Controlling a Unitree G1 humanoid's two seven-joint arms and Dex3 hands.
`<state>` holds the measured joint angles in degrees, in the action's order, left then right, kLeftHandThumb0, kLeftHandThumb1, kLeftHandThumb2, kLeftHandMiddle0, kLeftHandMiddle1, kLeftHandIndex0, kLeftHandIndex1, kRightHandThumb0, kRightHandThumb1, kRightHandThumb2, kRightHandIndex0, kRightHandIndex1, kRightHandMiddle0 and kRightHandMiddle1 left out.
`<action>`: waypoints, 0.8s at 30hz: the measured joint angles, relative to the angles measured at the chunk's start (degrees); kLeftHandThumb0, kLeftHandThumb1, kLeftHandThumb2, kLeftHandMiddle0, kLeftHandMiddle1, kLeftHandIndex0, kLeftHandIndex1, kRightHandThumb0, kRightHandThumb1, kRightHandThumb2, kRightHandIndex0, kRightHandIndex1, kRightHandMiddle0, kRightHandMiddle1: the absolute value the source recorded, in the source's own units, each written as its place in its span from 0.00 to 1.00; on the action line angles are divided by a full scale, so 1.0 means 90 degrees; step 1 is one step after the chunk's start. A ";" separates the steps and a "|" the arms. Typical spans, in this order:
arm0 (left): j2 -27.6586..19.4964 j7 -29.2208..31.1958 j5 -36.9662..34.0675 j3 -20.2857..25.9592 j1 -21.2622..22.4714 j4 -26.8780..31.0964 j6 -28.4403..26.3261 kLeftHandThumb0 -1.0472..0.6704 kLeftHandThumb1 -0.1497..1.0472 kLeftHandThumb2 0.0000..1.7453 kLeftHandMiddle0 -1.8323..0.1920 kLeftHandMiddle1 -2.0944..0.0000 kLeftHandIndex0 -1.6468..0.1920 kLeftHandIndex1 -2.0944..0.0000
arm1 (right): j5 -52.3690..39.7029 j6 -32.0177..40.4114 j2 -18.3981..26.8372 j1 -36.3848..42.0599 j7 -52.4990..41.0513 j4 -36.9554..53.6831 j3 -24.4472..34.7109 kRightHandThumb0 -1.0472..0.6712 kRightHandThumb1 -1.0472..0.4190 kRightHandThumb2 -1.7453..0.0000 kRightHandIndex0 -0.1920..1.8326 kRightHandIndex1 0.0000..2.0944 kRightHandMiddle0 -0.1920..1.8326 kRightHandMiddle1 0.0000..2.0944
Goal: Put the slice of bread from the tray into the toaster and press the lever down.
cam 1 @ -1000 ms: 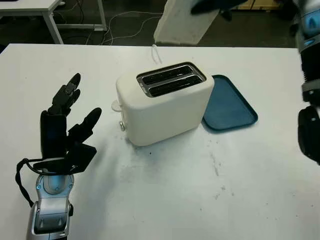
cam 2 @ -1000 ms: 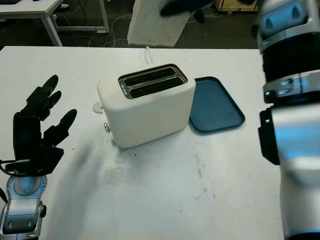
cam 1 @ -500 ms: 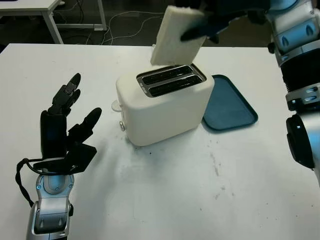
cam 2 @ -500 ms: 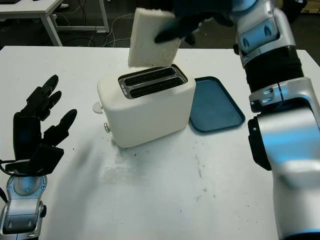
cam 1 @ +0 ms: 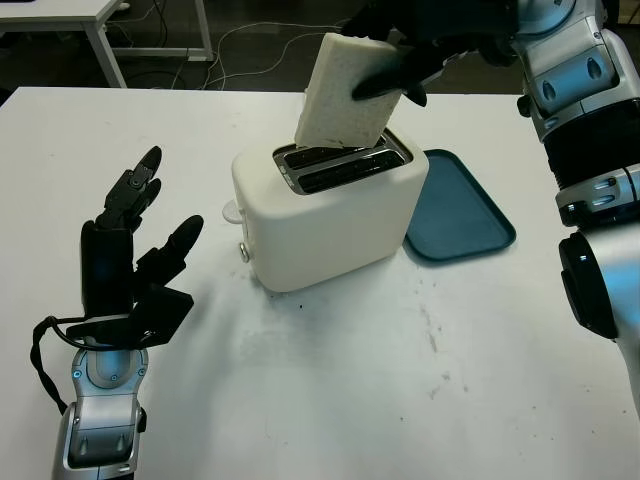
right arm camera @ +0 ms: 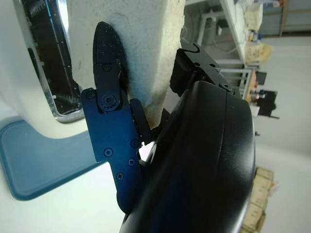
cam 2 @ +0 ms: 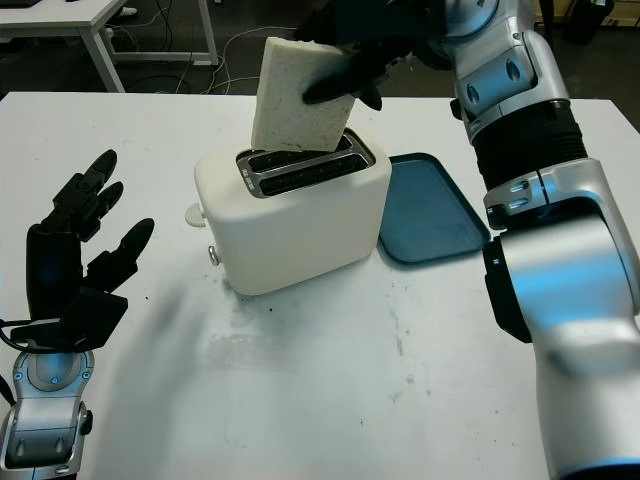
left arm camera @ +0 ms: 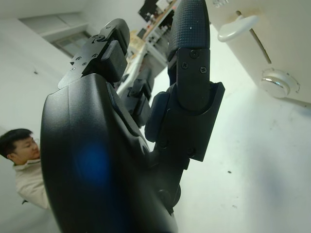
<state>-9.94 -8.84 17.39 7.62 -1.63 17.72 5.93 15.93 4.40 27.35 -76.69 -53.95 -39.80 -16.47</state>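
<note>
A white toaster (cam 1: 330, 215) stands mid-table with two slots on top and its lever (cam 1: 232, 211) on the left end. My right hand (cam 1: 400, 45) is shut on the pale slice of bread (cam 1: 340, 95), held upright and slightly tilted, its lower edge at the far slot (cam 1: 335, 155). In the right wrist view my fingers (right arm camera: 109, 104) clamp the bread (right arm camera: 141, 43) just beside the slot's metal rim (right arm camera: 46, 63). The blue tray (cam 1: 460, 210) lies bare to the right of the toaster. My left hand (cam 1: 135, 255) is open, raised left of the toaster.
The toaster's white cord (cam 1: 312, 105) trails off the table's far edge. A knob (left arm camera: 274, 82) sits below the lever (left arm camera: 238, 26) in the left wrist view. Another table (cam 1: 90, 25) stands beyond at the far left. A person (left arm camera: 19, 155) is in the background.
My right hand has brought the bread a little way down, from just above the toaster to its far slot. The left hand has stayed still.
</note>
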 measured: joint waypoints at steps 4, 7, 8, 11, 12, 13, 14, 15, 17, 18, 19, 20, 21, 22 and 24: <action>0.0005 -0.0003 0.0020 -0.0004 0.0000 0.0002 0.0000 0.17 0.89 0.19 0.62 1.00 0.65 1.00 | 0.0117 0.0257 0.0041 0.0176 -0.0136 0.0363 -0.0093 0.32 0.09 0.76 0.61 0.83 0.50 0.83; 0.0005 -0.0006 0.0033 -0.0008 0.0001 0.0002 -0.0008 0.16 0.89 0.20 0.62 1.00 0.65 1.00 | 0.0202 0.0290 0.0063 0.0273 -0.0178 0.0548 -0.0181 0.31 0.09 0.76 0.62 0.83 0.50 0.83; 0.0005 -0.0006 0.0024 -0.0008 0.0001 0.0002 -0.0014 0.17 0.89 0.20 0.62 1.00 0.66 1.00 | 0.0234 0.0290 0.0072 0.0297 -0.0178 0.0598 -0.0212 0.31 0.09 0.76 0.62 0.83 0.51 0.83; 0.0008 -0.0007 0.0016 -0.0009 0.0001 0.0002 -0.0012 0.17 0.89 0.19 0.62 1.00 0.65 1.00 | 0.0335 0.0289 0.0078 0.0358 -0.0178 0.0698 -0.0254 0.35 0.09 0.76 0.63 0.83 0.51 0.83; 0.0008 -0.0010 0.0018 -0.0009 0.0001 0.0002 -0.0010 0.17 0.89 0.19 0.61 1.00 0.65 1.00 | 0.0335 0.0290 0.0078 0.0369 -0.0183 0.0699 -0.0255 0.35 0.09 0.76 0.63 0.83 0.52 0.83; 0.0008 -0.0011 0.0019 -0.0009 0.0001 0.0002 -0.0010 0.17 0.89 0.19 0.61 1.00 0.65 1.00 | 0.0334 0.0290 0.0078 0.0379 -0.0194 0.0698 -0.0255 0.36 0.09 0.76 0.63 0.83 0.52 0.83; 0.0008 -0.0011 0.0019 -0.0009 0.0002 0.0002 -0.0010 0.17 0.89 0.19 0.61 1.00 0.65 1.00 | 0.0332 0.0289 0.0078 0.0389 -0.0208 0.0690 -0.0254 0.36 0.09 0.75 0.63 0.83 0.52 0.83; 0.0008 -0.0010 0.0018 -0.0009 0.0002 0.0002 -0.0010 0.17 0.89 0.20 0.62 1.00 0.66 1.00 | 0.0330 0.0289 0.0078 0.0400 -0.0229 0.0669 -0.0254 0.36 0.09 0.75 0.64 0.83 0.52 0.83; 0.0008 -0.0007 0.0018 -0.0009 0.0001 0.0002 -0.0011 0.16 0.89 0.20 0.62 1.00 0.66 1.00 | 0.0331 0.0289 0.0078 0.0435 -0.0241 0.0633 -0.0254 0.36 0.09 0.75 0.64 0.83 0.53 0.83; 0.0008 -0.0007 0.0017 -0.0009 0.0001 0.0002 -0.0011 0.16 0.89 0.20 0.62 1.00 0.66 1.00 | 0.0332 0.0289 0.0077 0.0455 -0.0241 0.0616 -0.0255 0.36 0.09 0.75 0.65 0.83 0.53 0.83; 0.0009 -0.0008 0.0017 -0.0010 0.0001 0.0002 -0.0011 0.16 0.89 0.20 0.62 1.00 0.66 1.00 | 0.0332 0.0290 0.0077 0.0475 -0.0241 0.0590 -0.0255 0.37 0.09 0.75 0.65 0.83 0.53 0.83; 0.0012 -0.0008 0.0016 -0.0012 0.0002 0.0002 -0.0011 0.16 0.89 0.20 0.62 1.00 0.66 1.00 | 0.0332 0.0290 0.0077 0.0494 -0.0243 0.0546 -0.0255 0.36 0.09 0.75 0.65 0.83 0.53 0.83; 0.0016 -0.0008 0.0015 -0.0012 0.0001 0.0002 -0.0011 0.17 0.89 0.19 0.62 1.00 0.66 1.00 | 0.0337 0.0290 0.0077 0.0506 -0.0243 0.0515 -0.0260 0.36 0.09 0.76 0.64 0.83 0.53 0.83; 0.0027 -0.0008 0.0015 -0.0012 0.0001 0.0002 -0.0011 0.17 0.89 0.19 0.62 1.00 0.66 1.00 | 0.0341 0.0289 0.0077 0.0520 -0.0243 0.0501 -0.0276 0.36 0.09 0.76 0.64 0.83 0.53 0.83; 0.0040 -0.0008 0.0017 -0.0017 0.0001 0.0002 -0.0010 0.17 0.89 0.19 0.62 1.00 0.66 1.00 | 0.0373 0.0274 0.0078 0.0531 -0.0242 0.0486 -0.0320 0.36 0.09 0.76 0.64 0.83 0.53 0.83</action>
<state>-9.58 -8.91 17.54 7.47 -1.62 17.74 5.84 19.29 6.87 28.05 -71.92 -56.13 -35.43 -19.35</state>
